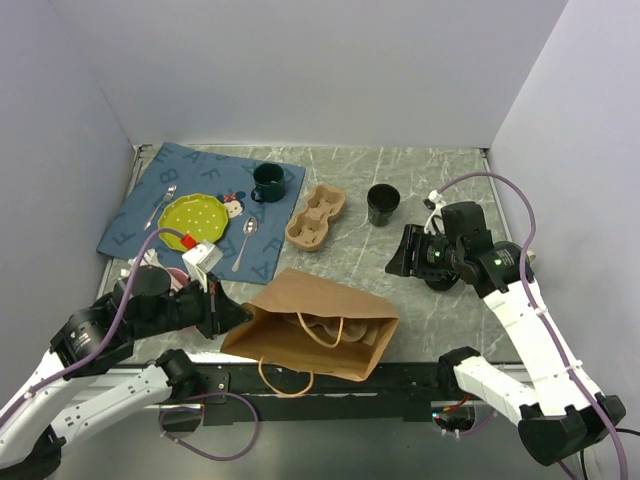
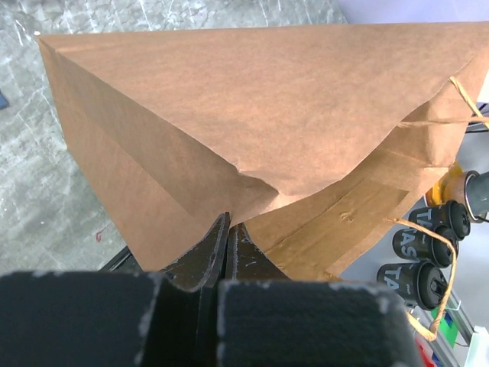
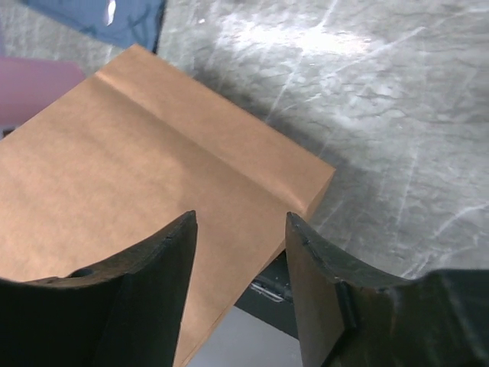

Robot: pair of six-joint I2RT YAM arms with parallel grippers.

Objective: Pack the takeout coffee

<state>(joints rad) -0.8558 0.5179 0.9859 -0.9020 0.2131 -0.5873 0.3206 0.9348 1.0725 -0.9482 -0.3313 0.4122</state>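
Black paper forms the takeout coffee point(image 1: 382, 204), which is seen upright on the grey marbled table point(image 1: 455, 172) toward the right, close to the right gripper and not yet packed (whether its lid is seated cannot be told from above). To its left a cardboard cup carrier point(image 1: 316, 216) is found. Nearer the arms a brown paper bag point(image 1: 320, 325) is held up at a tilt, its twine handles loose. An edge of that bag is pinched between the shut jaws of the left gripper point(image 2: 229, 228). The right gripper point(image 3: 241, 222) is held above the bag's far corner, fingers moderately apart and nothing between them. Trouble is judged most likely at the grasp and the insertion. A light paper cup could be crushed or tipped if squeezed off-centre, and its contents could be spilled if it is tilted to suit a bag held at a tilt. The bag's mouth could collapse or be dragged if the left pinch slips. Farther left, a dark green mug point(image 1: 268, 182), a green plate point(image 1: 192, 222) and a spoon point(image 1: 246, 242) are set on a blue mat point(image 1: 140, 215), away from the likely route. Other black lidded cups stand near the cup, and nothing else is seen between cup and bag.
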